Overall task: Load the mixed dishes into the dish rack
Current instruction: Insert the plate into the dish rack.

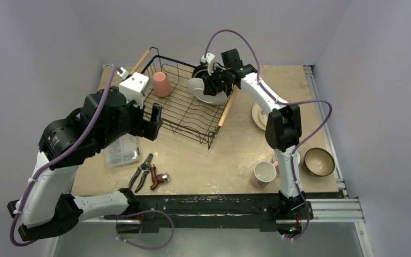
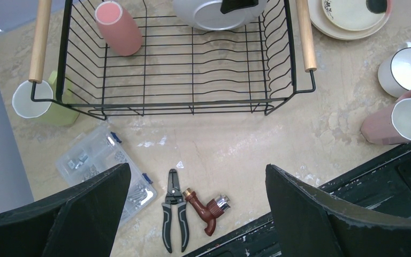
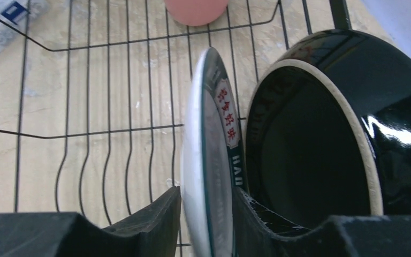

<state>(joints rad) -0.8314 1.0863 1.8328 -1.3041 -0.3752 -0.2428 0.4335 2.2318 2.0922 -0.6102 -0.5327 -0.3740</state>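
The dish rack (image 1: 182,112), with two wooden handles (image 1: 226,112), sits at the far centre of the table (image 1: 230,155) and holds three items. One pink cup (image 1: 161,84) is in its far left corner. One white plate (image 3: 208,160) stands on edge at its far right, with one black bowl (image 3: 321,150) just right of it. The right gripper (image 3: 207,195) has one finger on each side of the plate's rim, close against it; whether it is grasping cannot be told. The left gripper (image 2: 197,170) hangs released and empty above the near left table. Five dishes remain outside the rack. One yellow-green mug (image 2: 48,104) is at its left. To the right are one cream plate (image 1: 259,115), one white mug (image 2: 406,69), one pink mug (image 1: 265,172) and one dark bowl (image 1: 318,160). One plastic box (image 1: 122,152), one pair of pliers (image 1: 143,171) and one red-handled tool (image 1: 159,181) lie near left.
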